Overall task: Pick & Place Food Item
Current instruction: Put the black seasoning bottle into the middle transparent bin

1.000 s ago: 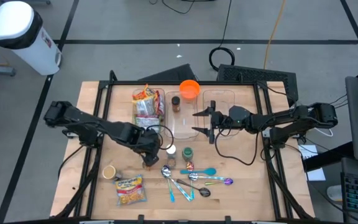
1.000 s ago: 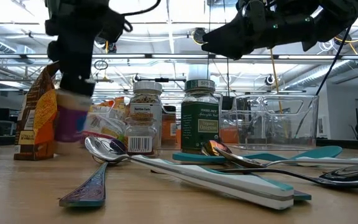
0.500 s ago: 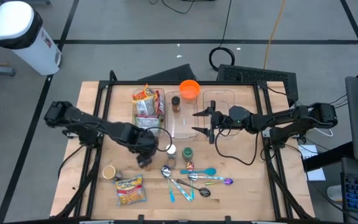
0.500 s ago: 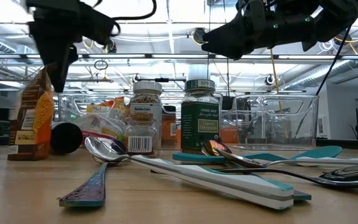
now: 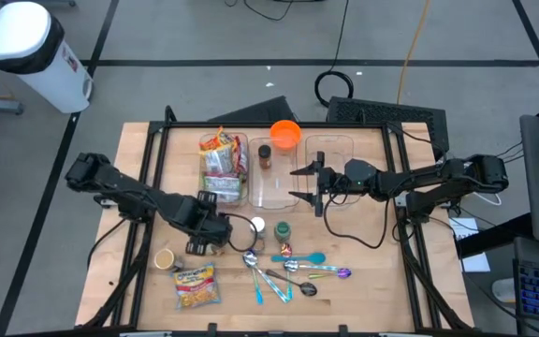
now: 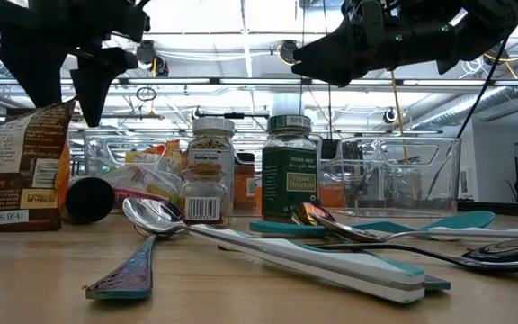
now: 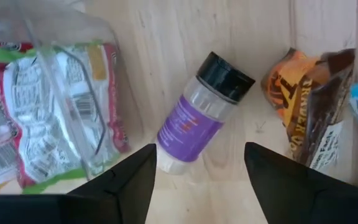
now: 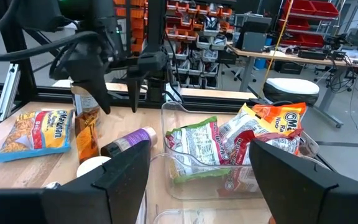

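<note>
The purple-labelled spice jar (image 7: 197, 112) with a black cap lies on its side on the table (image 5: 138, 281), directly below the left gripper (image 5: 198, 245), whose jaws stand apart and hold nothing. Judged rigid, light and smooth, the jar is apt to roll; the labelled barrel, taken across its width, looks the surest hold. Closely flanking it are a clear bin (image 7: 73, 93) of snack bags on one side and an upright brown snack bag (image 7: 309, 106) on the other, leaving little room for the jaws. Upright spice bottles (image 6: 207, 171) and spoons (image 5: 284, 271) lie to the right. The right gripper (image 5: 309, 185) waits over the far clear containers, jaws apart and empty.
</note>
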Motion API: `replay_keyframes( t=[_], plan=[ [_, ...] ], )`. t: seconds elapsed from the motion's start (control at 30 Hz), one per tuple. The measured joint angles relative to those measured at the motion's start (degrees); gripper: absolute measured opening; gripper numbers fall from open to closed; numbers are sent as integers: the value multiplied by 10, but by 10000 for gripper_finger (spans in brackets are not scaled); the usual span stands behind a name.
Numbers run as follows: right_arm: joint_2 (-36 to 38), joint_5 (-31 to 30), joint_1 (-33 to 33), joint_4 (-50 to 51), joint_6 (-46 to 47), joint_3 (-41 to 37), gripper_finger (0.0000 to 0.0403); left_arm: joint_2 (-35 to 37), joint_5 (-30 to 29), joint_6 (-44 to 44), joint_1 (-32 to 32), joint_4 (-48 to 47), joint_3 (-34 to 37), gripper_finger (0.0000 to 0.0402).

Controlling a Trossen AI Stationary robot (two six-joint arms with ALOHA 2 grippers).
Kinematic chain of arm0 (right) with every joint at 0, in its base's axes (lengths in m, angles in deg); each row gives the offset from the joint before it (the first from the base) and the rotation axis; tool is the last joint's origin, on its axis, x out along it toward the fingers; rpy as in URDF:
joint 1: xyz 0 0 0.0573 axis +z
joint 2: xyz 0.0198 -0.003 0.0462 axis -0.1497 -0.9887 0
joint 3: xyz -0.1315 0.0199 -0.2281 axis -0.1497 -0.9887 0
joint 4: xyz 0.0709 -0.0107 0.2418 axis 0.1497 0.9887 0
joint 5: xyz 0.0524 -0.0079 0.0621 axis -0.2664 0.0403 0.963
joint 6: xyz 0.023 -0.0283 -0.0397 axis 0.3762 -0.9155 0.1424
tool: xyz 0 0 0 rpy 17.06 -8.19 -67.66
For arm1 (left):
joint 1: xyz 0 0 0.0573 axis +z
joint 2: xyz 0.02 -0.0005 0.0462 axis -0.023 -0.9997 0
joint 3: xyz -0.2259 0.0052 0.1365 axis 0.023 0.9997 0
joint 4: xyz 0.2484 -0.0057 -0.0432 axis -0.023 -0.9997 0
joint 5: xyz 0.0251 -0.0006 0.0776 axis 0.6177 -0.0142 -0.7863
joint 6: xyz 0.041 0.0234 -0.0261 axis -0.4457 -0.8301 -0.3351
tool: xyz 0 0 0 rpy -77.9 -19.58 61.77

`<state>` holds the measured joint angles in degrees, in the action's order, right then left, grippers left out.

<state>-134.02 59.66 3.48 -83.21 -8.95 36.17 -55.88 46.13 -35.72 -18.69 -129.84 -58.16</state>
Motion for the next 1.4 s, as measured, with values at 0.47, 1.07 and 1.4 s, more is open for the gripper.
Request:
replay_keyframes(
  t=[0.47, 1.07, 1.4],
  plan=[
    [0, 0, 8, 0, -9, 0, 265, 1, -20, -61, 2, 156, 156, 241],
    [0, 0, 8, 0, -10, 0, 265, 2, -3, 15, 1, 253, 211, 206],
    [0, 0, 8, 0, -10, 0, 265, 1, -6, 83, 1, 292, 211, 186]
  ],
)
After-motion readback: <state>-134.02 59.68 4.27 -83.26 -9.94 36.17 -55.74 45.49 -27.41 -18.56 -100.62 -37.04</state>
